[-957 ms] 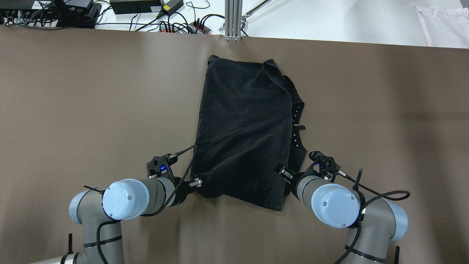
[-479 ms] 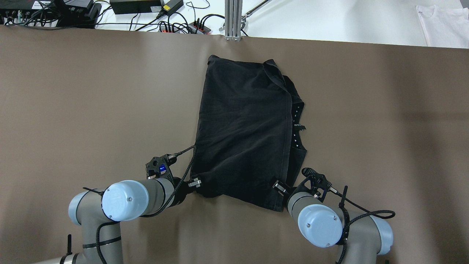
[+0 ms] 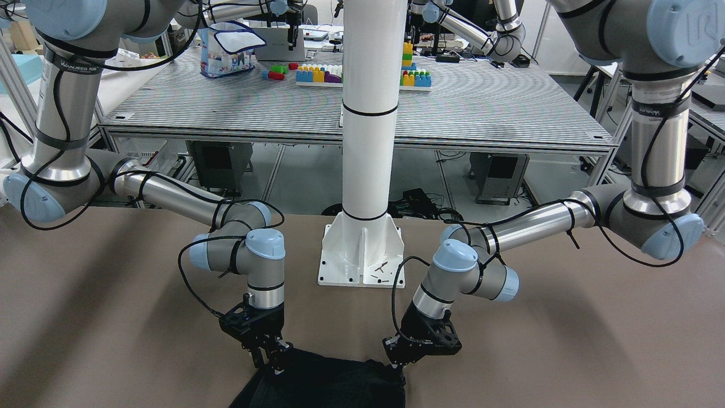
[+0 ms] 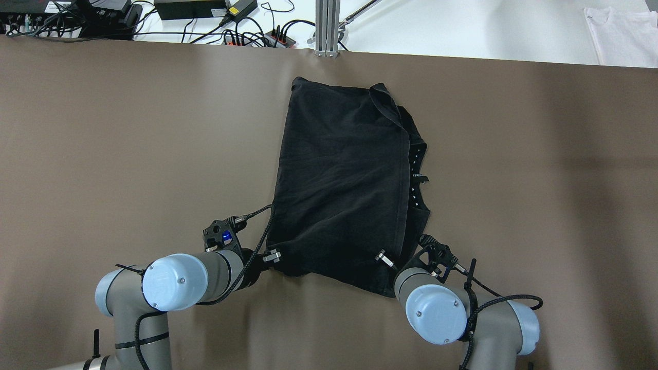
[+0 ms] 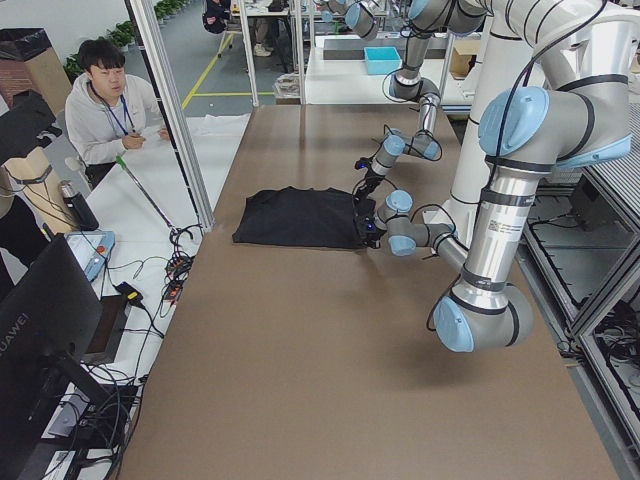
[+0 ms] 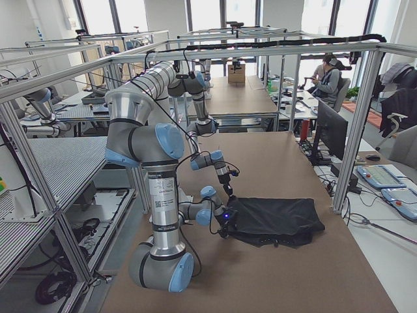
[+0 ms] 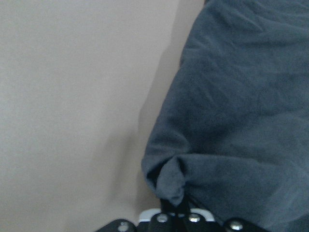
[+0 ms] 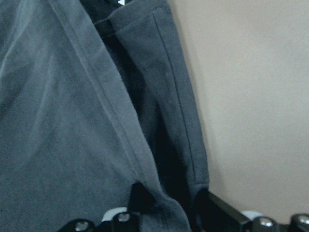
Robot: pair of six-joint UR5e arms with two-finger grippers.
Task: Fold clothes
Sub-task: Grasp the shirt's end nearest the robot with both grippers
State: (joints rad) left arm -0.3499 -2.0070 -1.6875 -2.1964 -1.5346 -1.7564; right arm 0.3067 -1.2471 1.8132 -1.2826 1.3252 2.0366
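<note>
Clothes [image 4: 336,174], here one plain black, soft, hemmed fabric piece, lie in loose layers on the brown matte worktop [image 4: 128,154], midway between the two arms. At the near edge the left gripper [image 4: 274,255] has its fingers clenched on the near left corner, where the wrist view shows the cloth puckered into a small nub. The right gripper [image 4: 383,258] has its fingers parted astride the near right corner and is not visibly pinching. Limp and light, the fabric should sag and drag rather than hold its shape, so both near corners, taken through every layer at the stitched hem [image 4: 401,169], look the surest hold. Beyond, a turned-over flap runs to the far edge, near the grey aluminium post [image 4: 327,25].
</note>
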